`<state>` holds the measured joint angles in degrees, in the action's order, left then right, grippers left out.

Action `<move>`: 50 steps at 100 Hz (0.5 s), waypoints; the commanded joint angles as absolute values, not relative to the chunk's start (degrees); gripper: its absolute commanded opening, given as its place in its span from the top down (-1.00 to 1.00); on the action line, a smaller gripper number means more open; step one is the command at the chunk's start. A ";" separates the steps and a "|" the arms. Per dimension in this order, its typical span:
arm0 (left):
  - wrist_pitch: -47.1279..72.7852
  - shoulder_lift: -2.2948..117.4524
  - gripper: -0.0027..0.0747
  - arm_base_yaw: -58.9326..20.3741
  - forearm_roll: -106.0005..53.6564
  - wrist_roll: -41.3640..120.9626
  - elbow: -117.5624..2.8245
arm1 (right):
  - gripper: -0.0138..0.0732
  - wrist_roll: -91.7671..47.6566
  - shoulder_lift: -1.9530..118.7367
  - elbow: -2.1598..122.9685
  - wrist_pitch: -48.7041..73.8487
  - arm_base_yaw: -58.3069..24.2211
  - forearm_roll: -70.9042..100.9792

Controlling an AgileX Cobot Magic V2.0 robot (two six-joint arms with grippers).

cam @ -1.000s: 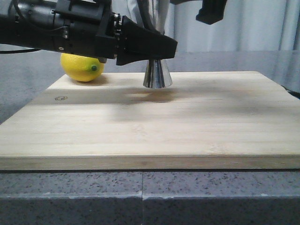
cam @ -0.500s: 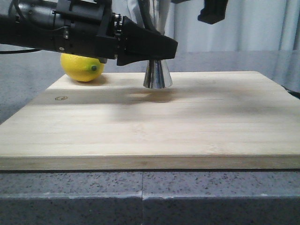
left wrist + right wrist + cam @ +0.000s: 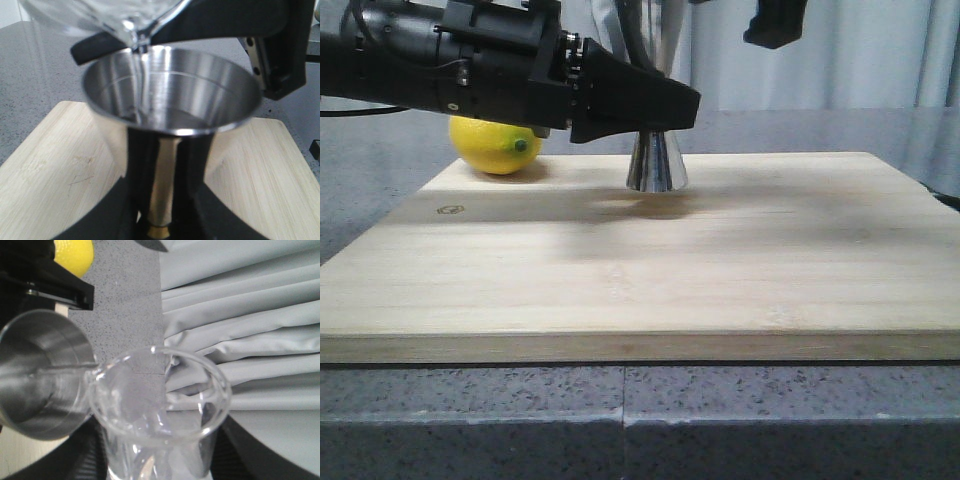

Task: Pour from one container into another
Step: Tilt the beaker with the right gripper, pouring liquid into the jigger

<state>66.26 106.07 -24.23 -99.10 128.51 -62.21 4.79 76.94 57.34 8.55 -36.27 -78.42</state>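
The front camera is looking low and level across the wooden board [image 3: 720, 260]; both wrist cameras are sitting very close, sharing the steel jigger's [image 3: 170, 100] open mouth and beaker lip [image 3: 95, 374].

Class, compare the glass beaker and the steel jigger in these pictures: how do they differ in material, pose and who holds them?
The beaker is clear glass; the jigger is shiny steel with a gold band. The beaker is tipped, its lip over the jigger's mouth, while the jigger is held upright above the wooden board. The right gripper holds the beaker; the left gripper grips the jigger's waist. Both have round open mouths, joined by a thin stream of clear liquid.
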 commanded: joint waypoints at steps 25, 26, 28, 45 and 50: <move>71.62 103.56 0.77 -24.87 -103.69 127.95 -63.84 | 0.07 4.97 74.87 59.64 7.89 -36.31 -80.33; 71.62 103.56 0.77 -24.87 -103.69 127.95 -63.84 | 0.07 4.97 74.87 59.64 7.89 -36.31 -80.33; 71.62 103.56 0.77 -24.87 -103.69 127.95 -63.84 | 0.07 4.97 74.87 59.64 7.89 -36.31 -80.33; 71.49 103.56 0.77 -24.64 -104.41 127.95 -63.84 | 0.07 4.97 74.87 59.64 7.89 -36.31 -80.96; 71.61 103.56 0.77 -24.42 -104.55 127.95 -63.84 | 0.07 4.97 74.87 59.64 7.89 -36.31 -80.96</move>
